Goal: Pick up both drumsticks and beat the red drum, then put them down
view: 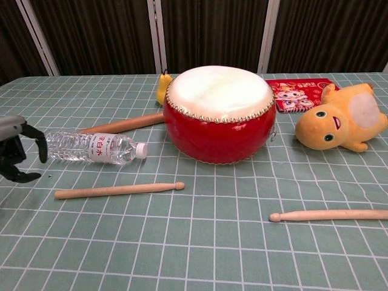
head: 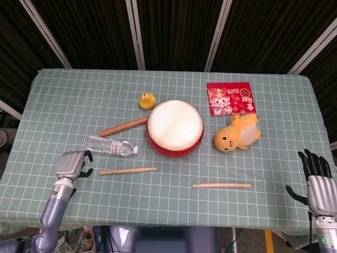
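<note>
Centrally on the green checked desk [head: 63,100]: red drum [head: 175,128], white skin up. Nearer the front edge, two pale drumsticks, both lying flat with long axes roughly left-right across the desk. Left drumstick [head: 128,171] in front of the water bottle [head: 111,146], small tip toward the middle and butt toward the left hand [head: 72,164], tilted very slightly. Right drumstick [head: 221,185] lower and further right, tip pointing toward the centre in the chest view, butt end cut off there by the frame edge. Left hand low over the desk just beside the butt of the left drumstick, not touching it, dark fingers [view: 37,141] curled downward and apart, holding nothing; only part of it visible at the chest view's left border. Right hand [head: 317,185] off the desk's right front corner, well apart from its stick, fingers straight and spread, empty, absent from the chest view. Behind the drum: a small yellow pear-shaped thing [head: 146,100], slightly hidden by the drum from the chest camera, and a brown wooden stick [head: 124,127] slanting toward the drum's left side. Right of the drum: yellow plush toy [head: 237,133] and red printed card [head: 229,98], print too small to read.
</note>
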Action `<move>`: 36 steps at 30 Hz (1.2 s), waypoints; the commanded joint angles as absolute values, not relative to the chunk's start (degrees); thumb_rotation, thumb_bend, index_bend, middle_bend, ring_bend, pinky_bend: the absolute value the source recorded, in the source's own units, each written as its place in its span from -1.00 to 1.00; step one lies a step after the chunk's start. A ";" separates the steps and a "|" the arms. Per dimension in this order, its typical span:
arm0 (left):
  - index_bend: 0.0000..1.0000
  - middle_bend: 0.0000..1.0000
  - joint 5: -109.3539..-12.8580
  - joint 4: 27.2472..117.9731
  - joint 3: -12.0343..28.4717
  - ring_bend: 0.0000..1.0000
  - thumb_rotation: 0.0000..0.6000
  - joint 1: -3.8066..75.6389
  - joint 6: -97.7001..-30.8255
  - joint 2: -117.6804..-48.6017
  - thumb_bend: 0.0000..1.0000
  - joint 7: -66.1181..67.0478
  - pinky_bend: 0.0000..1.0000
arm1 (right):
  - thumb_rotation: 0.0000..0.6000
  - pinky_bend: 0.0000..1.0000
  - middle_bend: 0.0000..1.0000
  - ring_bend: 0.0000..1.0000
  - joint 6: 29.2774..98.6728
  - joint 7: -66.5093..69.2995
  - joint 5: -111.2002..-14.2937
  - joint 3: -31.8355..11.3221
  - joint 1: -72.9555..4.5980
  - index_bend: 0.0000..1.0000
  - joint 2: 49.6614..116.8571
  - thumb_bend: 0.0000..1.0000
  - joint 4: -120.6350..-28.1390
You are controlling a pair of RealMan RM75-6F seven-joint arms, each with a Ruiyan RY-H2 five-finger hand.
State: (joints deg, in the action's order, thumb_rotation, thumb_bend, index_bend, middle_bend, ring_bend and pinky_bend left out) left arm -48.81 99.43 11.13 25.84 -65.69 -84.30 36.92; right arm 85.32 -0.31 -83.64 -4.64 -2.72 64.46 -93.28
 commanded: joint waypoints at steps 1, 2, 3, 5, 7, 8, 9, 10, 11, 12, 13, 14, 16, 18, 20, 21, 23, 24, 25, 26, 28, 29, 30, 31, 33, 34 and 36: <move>-0.06 1.00 -45.33 98.71 11.34 1.00 1.00 28.30 -65.53 -87.38 -0.47 39.70 1.00 | 1.00 -1.00 -1.00 -1.00 85.27 -0.16 -83.74 -4.60 -2.75 -1.00 64.41 -0.50 -93.20; -0.07 1.00 -44.87 98.69 11.18 1.00 1.00 28.73 -65.59 -88.00 -0.47 40.19 1.00 | 1.00 -1.00 -1.00 -1.00 85.25 -0.09 -83.72 -4.65 -2.79 -1.00 64.36 -0.49 -93.19; -0.07 1.00 -44.49 98.67 11.04 1.00 1.00 29.06 -65.83 -88.52 -0.47 40.62 1.00 | 1.00 -1.00 -1.00 -1.00 85.18 -0.05 -83.72 -4.61 -2.80 -1.00 64.35 -0.50 -93.19; -0.07 1.00 -44.06 98.65 10.70 1.00 1.00 29.63 -66.34 -89.49 -0.47 41.30 1.00 | 1.00 -1.00 -1.00 -1.00 85.07 0.06 -83.71 -4.60 -2.83 -1.00 64.22 -0.50 -93.25; -0.07 1.00 -43.72 98.74 10.48 1.00 1.00 30.05 -66.81 -90.29 -0.47 41.57 1.00 | 1.00 -1.00 -1.00 -1.00 84.93 0.00 -83.66 -4.55 -2.86 -1.00 64.24 -0.49 -93.28; -0.07 1.00 -43.54 98.72 10.37 1.00 1.00 30.27 -66.97 -90.67 -0.47 41.72 1.00 | 1.00 -1.00 -1.00 -1.00 84.91 -0.02 -83.66 -4.55 -2.88 -1.00 64.27 -0.50 -93.29; -0.07 1.00 -43.40 98.69 10.31 1.00 1.00 30.41 -67.10 -90.90 -0.47 41.82 1.00 | 1.00 -1.00 -1.00 -1.00 84.90 -0.04 -83.67 -4.55 -2.89 -1.00 64.29 -0.49 -93.29; -0.07 1.00 -43.29 98.66 10.26 1.00 1.00 30.57 -67.19 -91.16 -0.47 41.90 1.00 | 1.00 -1.00 -1.00 -1.00 84.95 -0.02 -83.68 -4.60 -2.91 -1.00 64.28 -0.49 -93.31; -0.07 1.00 -43.08 98.53 10.21 1.00 1.00 30.79 -67.34 -91.59 -0.47 42.00 1.00 | 1.00 -1.00 -1.00 -1.00 84.96 -0.06 -83.74 -4.61 -2.94 -1.00 64.27 -0.49 -93.34; -0.07 1.00 -42.89 98.38 10.20 1.00 1.00 30.97 -67.40 -91.92 -0.47 42.08 1.00 | 1.00 -1.00 -1.00 -1.00 84.96 -0.10 -83.76 -4.61 -2.96 -1.00 64.28 -0.49 -93.36; -0.07 1.00 -42.51 98.13 10.23 1.00 1.00 31.26 -67.43 -92.47 -0.47 42.19 1.00 | 1.00 -1.00 -1.00 -1.00 84.95 -0.13 -83.75 -4.63 -2.98 -1.00 64.28 -0.50 -93.40; -0.07 1.00 -42.12 97.87 10.27 1.00 1.00 31.55 -67.49 -92.97 -0.47 42.33 1.00 | 1.00 -1.00 -1.00 -1.00 84.91 -0.17 -83.72 -4.63 -3.00 -1.00 64.29 -0.50 -93.42; -0.07 1.00 -41.64 97.38 10.29 1.00 1.00 32.05 -67.66 -93.79 -0.47 42.69 1.00 | 1.00 -1.00 -1.00 -1.00 84.91 -0.26 -83.69 -4.61 -2.99 -1.00 64.33 -0.49 -93.45; -0.06 1.00 -41.01 96.76 10.29 1.00 1.00 32.62 -67.74 -94.77 -0.47 43.05 1.00 | 1.00 -1.00 -1.00 -1.00 84.91 -0.27 -83.64 -4.62 -2.98 -1.00 64.35 -0.49 -93.45; -0.06 1.00 -40.26 96.16 10.35 1.00 1.00 33.13 -67.83 -95.67 -0.47 43.35 1.00 | 1.00 -1.00 -1.00 -1.00 84.86 -0.25 -83.59 -4.60 -2.97 -1.00 64.30 -0.50 -93.47; -0.06 1.00 -39.96 95.82 10.35 1.00 1.00 33.37 -67.90 -96.06 -0.47 43.52 1.00 | 1.00 -1.00 -1.00 -1.00 84.86 -0.21 -83.60 -4.59 -2.97 -1.00 64.29 -0.50 -93.47; -0.05 1.00 -39.39 95.25 10.32 1.00 1.00 33.75 -67.93 -96.76 -0.47 43.76 1.00 | 1.00 -1.00 -1.00 -1.00 84.84 -0.12 -83.62 -4.58 -2.98 -1.00 64.25 -0.50 -93.43; -0.04 1.00 -39.07 94.92 10.31 1.00 1.00 33.94 -67.98 -97.11 -0.46 43.88 1.00 | 1.00 -1.00 -1.00 -1.00 84.83 -0.10 -83.66 -4.55 -2.98 -1.00 64.23 -0.50 -93.45; -0.04 1.00 -38.81 94.61 10.22 1.00 1.00 34.11 -67.98 -97.42 -0.46 44.00 1.00 | 1.00 -1.00 -1.00 -1.00 84.80 -0.06 -83.64 -4.54 -2.99 -1.00 64.22 -0.50 -93.44; -0.03 1.00 -38.55 94.30 10.12 1.00 1.00 34.27 -67.98 -97.70 -0.43 44.13 1.00 | 1.00 -1.00 -1.00 -1.00 84.78 -0.02 -83.66 -4.55 -3.01 -1.00 64.22 -0.50 -93.44; 0.01 1.00 -38.02 93.84 9.92 1.00 1.00 34.54 -67.86 -98.12 -0.32 44.28 1.00 | 1.00 -1.00 -1.00 -1.00 84.75 0.09 -83.67 -4.56 -3.04 -1.00 64.21 -0.50 -93.45; 0.07 1.00 -37.87 93.75 9.86 1.00 1.00 34.60 -67.81 -98.24 -0.23 44.28 1.00 | 1.00 -1.00 -1.00 -1.00 84.76 0.09 -83.68 -4.56 -3.03 -1.00 64.20 -0.50 -93.44; 0.12 1.00 -37.71 93.68 9.76 1.00 1.00 34.67 -67.79 -98.36 -0.14 44.26 1.00 | 1.00 -1.00 -1.00 -1.00 84.78 0.11 -83.68 -4.57 -3.03 -1.00 64.20 -0.50 -93.43; 0.17 1.00 -37.65 93.69 9.65 1.00 1.00 34.71 -67.82 -98.43 -0.09 44.17 1.00 | 1.00 -1.00 -1.00 -1.00 84.78 0.15 -83.67 -4.57 -3.03 -1.00 64.20 -0.50 -93.44; 0.32 1.00 -37.86 93.93 9.23 1.00 1.00 34.67 -67.96 -98.36 0.03 44.00 1.00 | 1.00 -1.00 -1.00 -1.00 84.77 0.21 -83.65 -4.57 -3.03 -1.00 64.21 -0.49 -93.42; 0.37 1.00 -38.03 94.21 8.97 1.00 1.00 34.59 -68.13 -98.20 0.06 43.91 1.00 | 1.00 -1.00 -1.00 -1.00 84.75 0.22 -83.62 -4.58 -3.04 -1.00 64.21 -0.49 -93.41; 0.47 1.00 -38.43 94.77 8.68 1.00 1.00 34.39 -68.47 -97.78 0.10 43.51 1.00 | 1.00 -1.00 -1.00 -1.00 84.73 0.22 -83.59 -4.56 -3.02 -1.00 64.18 -0.50 -93.43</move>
State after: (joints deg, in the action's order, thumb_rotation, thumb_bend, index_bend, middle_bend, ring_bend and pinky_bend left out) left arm -38.27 94.58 8.81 34.49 -68.32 -97.95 43.68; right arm 84.73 0.22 -83.59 -4.55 -3.02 64.17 -93.44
